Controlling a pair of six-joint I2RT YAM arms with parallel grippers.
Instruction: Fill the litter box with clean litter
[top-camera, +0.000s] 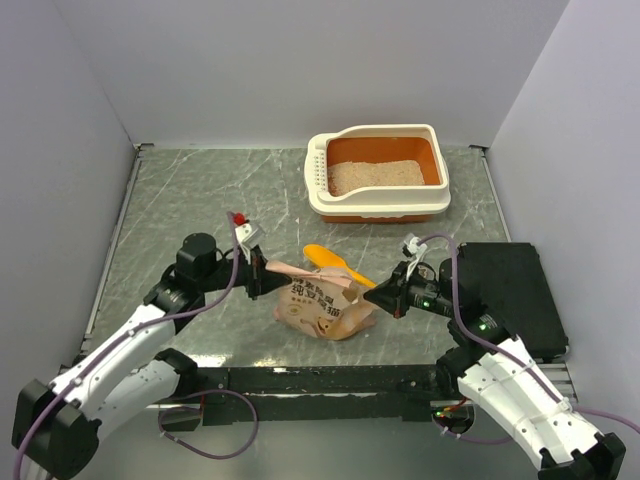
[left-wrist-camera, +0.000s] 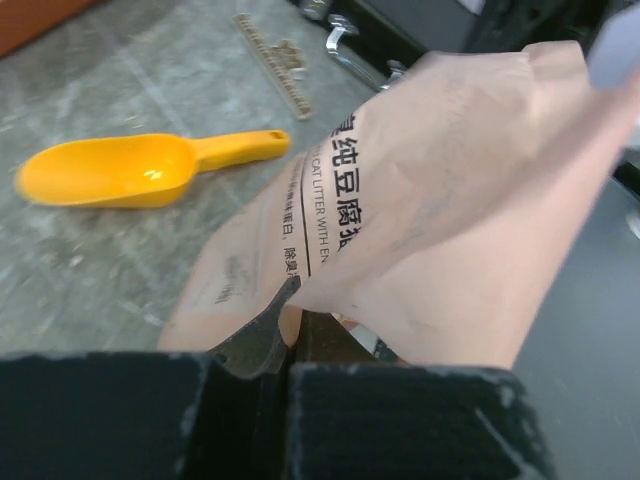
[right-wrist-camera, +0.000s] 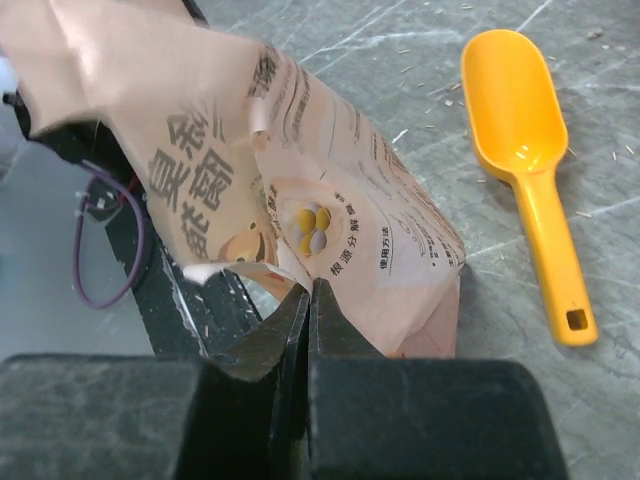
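Note:
The litter box (top-camera: 376, 203), cream with an orange inside, stands at the back right with a layer of pale beige clean litter (top-camera: 376, 175) in it. A crinkled tan paper bag (top-camera: 322, 306) with Chinese print lies near the table's front middle. My left gripper (top-camera: 264, 273) is shut on the bag's left edge (left-wrist-camera: 300, 290). My right gripper (top-camera: 374, 297) is shut on the bag's right edge (right-wrist-camera: 300, 275). A yellow-orange scoop (top-camera: 336, 263) lies on the table just behind the bag; it also shows in the left wrist view (left-wrist-camera: 130, 170) and the right wrist view (right-wrist-camera: 525, 150).
A flat black box (top-camera: 510, 290) lies at the right, beside my right arm. White walls enclose the grey marbled table (top-camera: 200, 200) on three sides. A black rail (top-camera: 320, 378) runs along the near edge.

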